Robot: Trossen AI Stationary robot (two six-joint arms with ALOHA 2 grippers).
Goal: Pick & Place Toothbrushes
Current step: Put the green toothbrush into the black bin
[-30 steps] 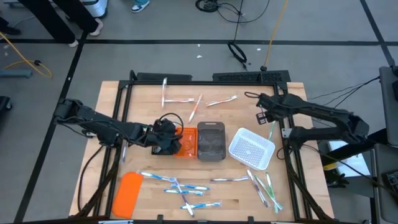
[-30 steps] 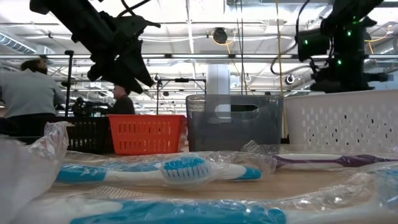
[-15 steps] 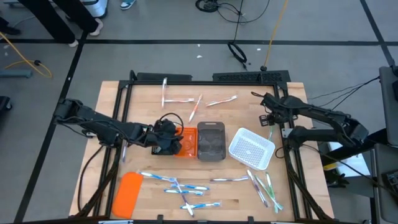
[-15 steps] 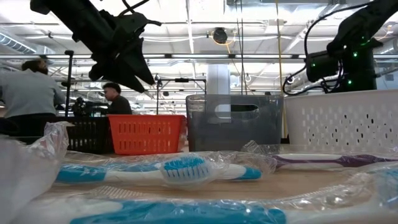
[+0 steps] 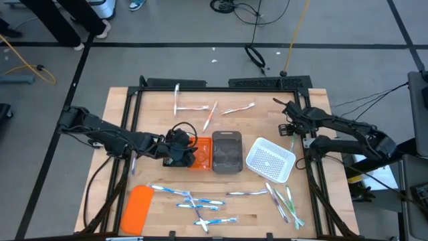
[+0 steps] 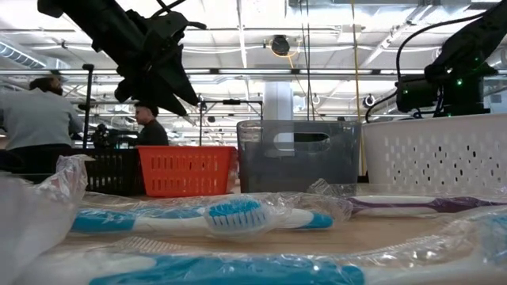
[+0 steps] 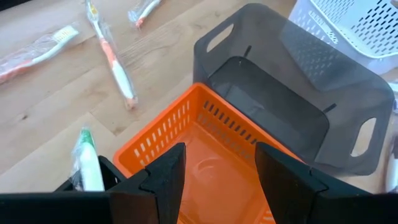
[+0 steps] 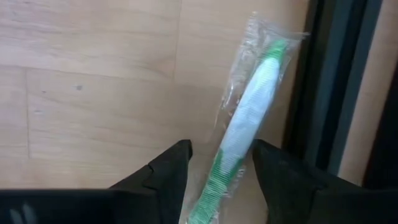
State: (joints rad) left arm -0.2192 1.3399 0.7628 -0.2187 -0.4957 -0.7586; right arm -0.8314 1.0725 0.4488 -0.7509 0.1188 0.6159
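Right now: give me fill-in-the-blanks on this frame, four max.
1. The left gripper hovers over the ____ basket.
2. The grey bin sits between the orange basket and the ____ basket.
3. Between the right gripper's open fingers lies a wrapped ____-and-white toothbrush.

Missing: orange; white; green

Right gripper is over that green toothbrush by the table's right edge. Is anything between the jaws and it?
Nothing visible. In the right wrist view the wrapped green-white toothbrush lies on bare wood beside the dark frame rail, and the right gripper hangs directly over it, jaws open to either side of its lower end. The rail runs close alongside, so the outer jaw may have little room.
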